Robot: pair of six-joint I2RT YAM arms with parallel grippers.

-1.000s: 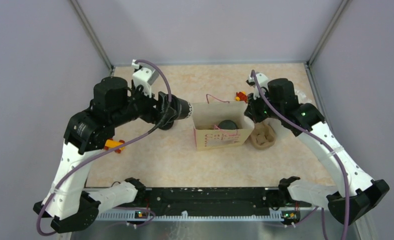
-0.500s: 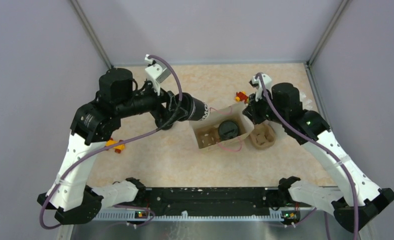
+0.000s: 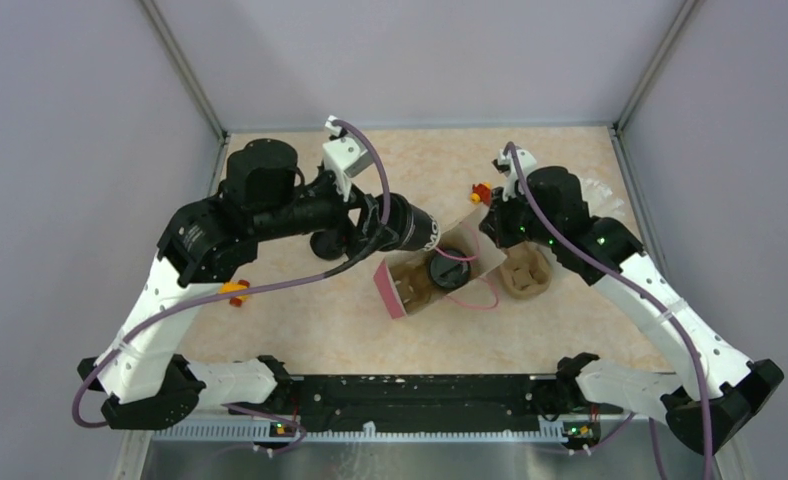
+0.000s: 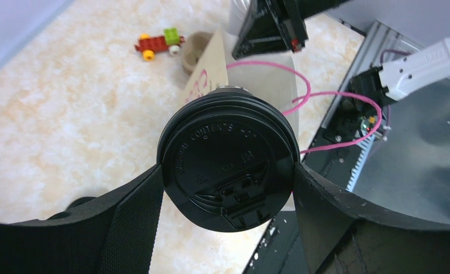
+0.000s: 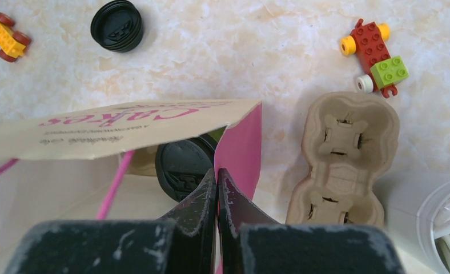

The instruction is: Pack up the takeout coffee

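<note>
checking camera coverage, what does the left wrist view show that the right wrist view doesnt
Left wrist only: a lidded cup gripped in the left pincer. Right wrist only: a yellow brick car, a second cup inside the paper bag, the right pincer pinching its pink wall. Both: that bag and the red-and-green brick toy.

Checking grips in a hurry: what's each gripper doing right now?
Left gripper: closed on a small black paper cup with black plastic lid.
Right gripper: closed, pinching the beige paper bag at its edge.
</note>
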